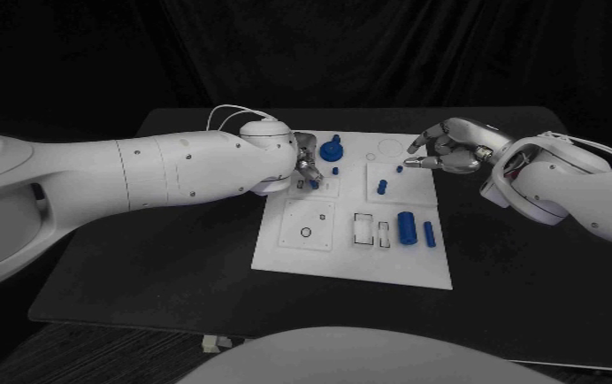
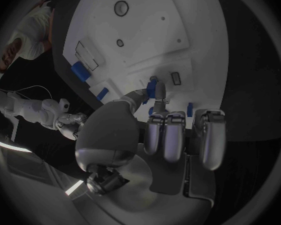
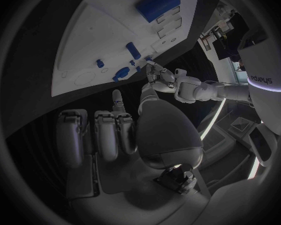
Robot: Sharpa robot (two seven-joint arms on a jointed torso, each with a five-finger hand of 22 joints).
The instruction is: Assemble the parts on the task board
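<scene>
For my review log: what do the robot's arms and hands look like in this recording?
Both arms are smooth, rounded white shells dotted with small dark screw holes. Each ends in a silver metallic hand: the left hand and the right hand have segmented fingers with darker pads. A thin white cable loops over the left wrist, and a similar one runs along the right forearm.

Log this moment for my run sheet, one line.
left robot hand: pinching blue part over task board | right robot hand: hovering
</scene>
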